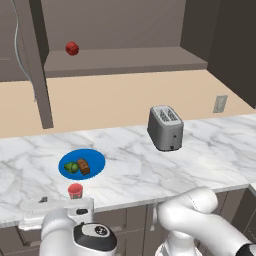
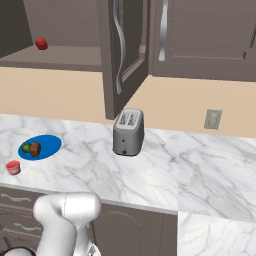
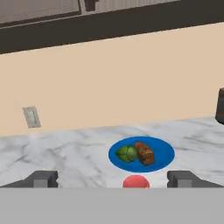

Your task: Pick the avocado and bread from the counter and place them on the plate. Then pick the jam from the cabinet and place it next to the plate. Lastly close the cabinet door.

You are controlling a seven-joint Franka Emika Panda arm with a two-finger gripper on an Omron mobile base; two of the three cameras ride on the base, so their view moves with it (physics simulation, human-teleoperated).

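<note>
We see the blue plate (image 1: 97,159) on the marble tabletop (image 1: 200,150), carrying the avocado (image 1: 72,167) and the bread (image 1: 83,166) side by side and touching. The jam (image 1: 75,190) stands upright on the tabletop just beside the plate, near the front edge. In the hand view our tool (image 3: 113,179) has its fingers (image 3: 43,178) spread wide and grips nothing; the jam's lid sits between them, apart from both. The cabinet door (image 2: 120,55) stands open, and a dark red ball (image 1: 72,48) rests on the cabinet shelf (image 1: 125,60). A toaster (image 1: 165,128) stands on the tabletop, well apart from the plate.
</note>
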